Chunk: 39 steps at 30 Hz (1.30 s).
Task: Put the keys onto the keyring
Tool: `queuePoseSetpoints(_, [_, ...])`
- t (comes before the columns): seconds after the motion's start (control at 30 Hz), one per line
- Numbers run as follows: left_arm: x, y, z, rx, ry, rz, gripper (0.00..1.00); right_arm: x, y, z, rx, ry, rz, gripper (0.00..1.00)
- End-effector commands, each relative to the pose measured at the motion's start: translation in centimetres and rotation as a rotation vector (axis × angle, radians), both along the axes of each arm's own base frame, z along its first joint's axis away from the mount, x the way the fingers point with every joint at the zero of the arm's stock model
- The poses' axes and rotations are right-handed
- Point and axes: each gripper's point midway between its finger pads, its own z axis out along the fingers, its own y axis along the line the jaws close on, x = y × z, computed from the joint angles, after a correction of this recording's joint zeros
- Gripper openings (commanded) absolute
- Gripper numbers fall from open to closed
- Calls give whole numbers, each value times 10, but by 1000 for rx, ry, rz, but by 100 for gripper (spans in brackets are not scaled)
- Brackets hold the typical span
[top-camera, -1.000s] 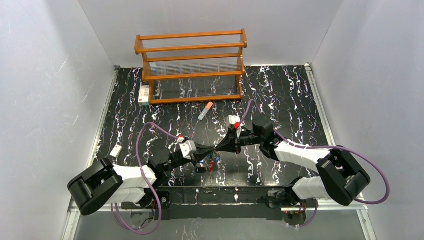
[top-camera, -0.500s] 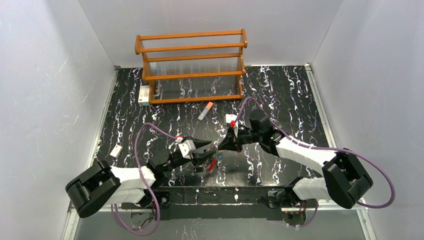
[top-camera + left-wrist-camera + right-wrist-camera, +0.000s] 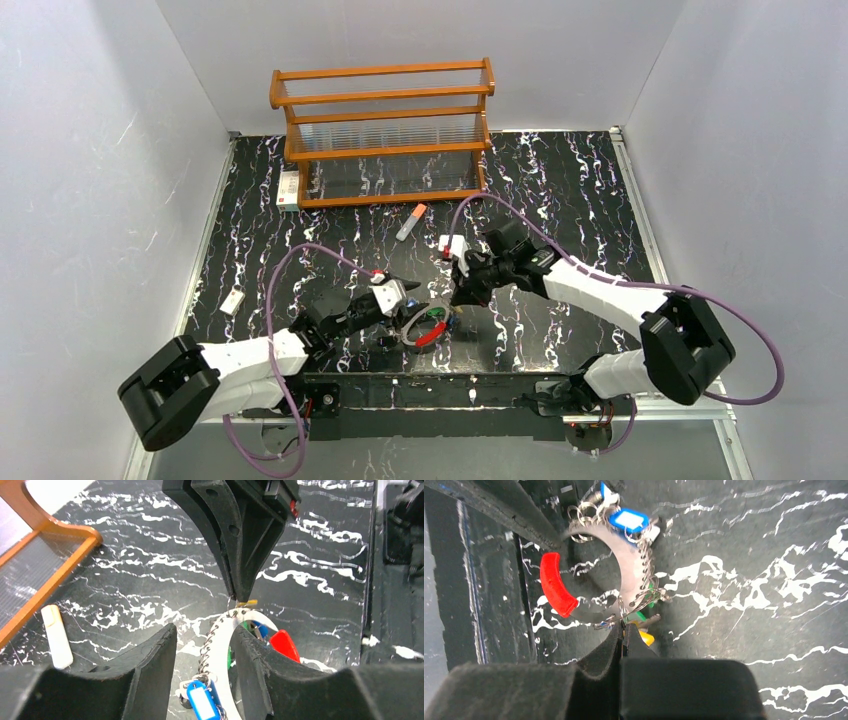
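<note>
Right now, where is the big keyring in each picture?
Top external: the keyring lies low, near the centre.
Left wrist: bottom centre.
Right wrist: upper left.
Shared landmark: its red section, which shows in all three views.

**A robot test cell in a lab**

We are looking at a lab bench set up for robot trials. Plain white panels (image 3: 100, 150) box in a black marble-patterned table (image 3: 560, 180) framed by aluminium rails (image 3: 637, 205). Two white-and-black robot arms (image 3: 250, 355) are bolted at its near edge, and a wooden rack (image 3: 385, 130) stands at the far edge.
</note>
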Motion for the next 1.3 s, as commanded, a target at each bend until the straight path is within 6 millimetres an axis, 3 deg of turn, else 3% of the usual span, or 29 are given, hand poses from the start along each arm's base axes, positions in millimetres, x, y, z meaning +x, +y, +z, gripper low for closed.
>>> queuePoseSetpoints(0.0, [-3, -7, -15, 97, 4, -56, 42, -1, -8, -13, -131, -23, 6, 1])
queuePoseSetpoints(0.17, [-12, -24, -27, 139, 45, -164, 35, -5, -5, -26, -234, -45, 48, 1])
queuePoseSetpoints(0.37, [-15, -34, -43, 186, 62, -216, 32, -8, 11, -13, -166, -25, 75, 1])
queuePoseSetpoints(0.6, [-18, -40, -54, 218, 65, -250, 21, -11, 20, -7, -115, -13, 86, 1])
queuePoseSetpoints(0.87, [-14, -45, -58, 234, 57, -238, 20, -14, 23, -7, -111, -11, 99, 1])
queuePoseSetpoints(1.03, [-12, -48, -59, 241, 51, -242, 0, -15, 24, -8, -116, -8, 108, 1])
queuePoseSetpoints(1.27, [-12, -42, -59, 238, 51, -214, 0, -12, 26, -9, -100, -33, 105, 3])
